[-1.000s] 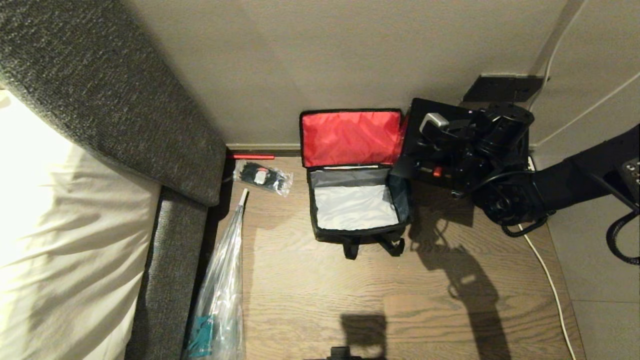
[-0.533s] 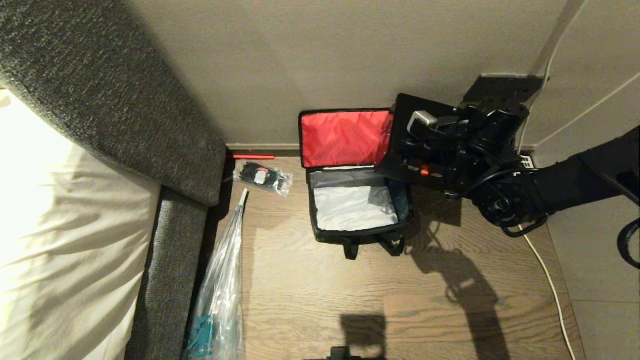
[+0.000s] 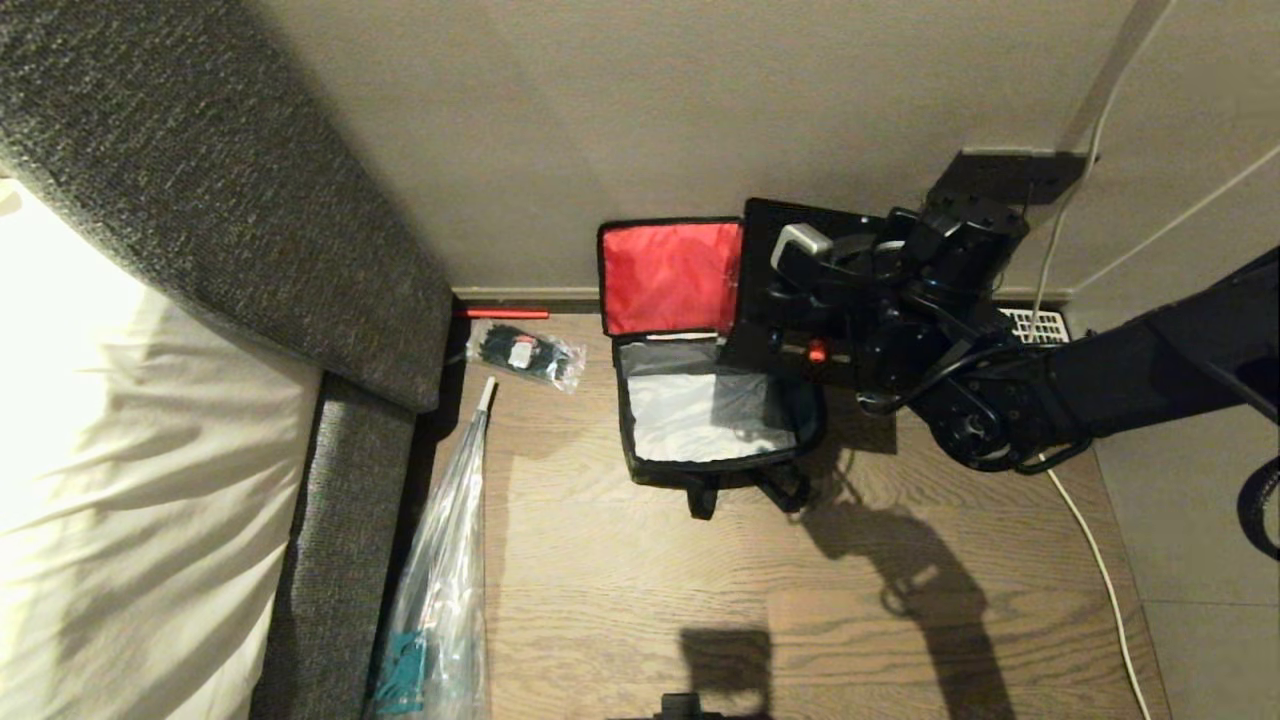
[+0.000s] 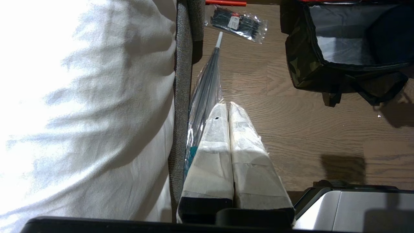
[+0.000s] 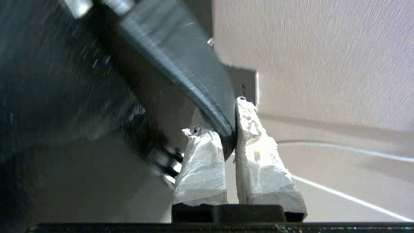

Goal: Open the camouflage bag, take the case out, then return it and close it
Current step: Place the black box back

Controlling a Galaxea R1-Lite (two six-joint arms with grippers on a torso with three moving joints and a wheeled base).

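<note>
Wood floor by the wall: my right gripper (image 5: 230, 136) pinches the case (image 3: 765, 280) edge-on above the camouflage bag (image 3: 715, 415); it could twist loose.

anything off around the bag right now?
Nothing spilled or damaged. The camouflage bag sits open, red-lined lid up. The right gripper pinches the case by one edge, tilted over the opening.

A bedroom, likely a hotel's. White bedding (image 3: 120, 420) on a grey upholstered bed frame (image 3: 330, 520) beside wood flooring (image 3: 640, 600)
</note>
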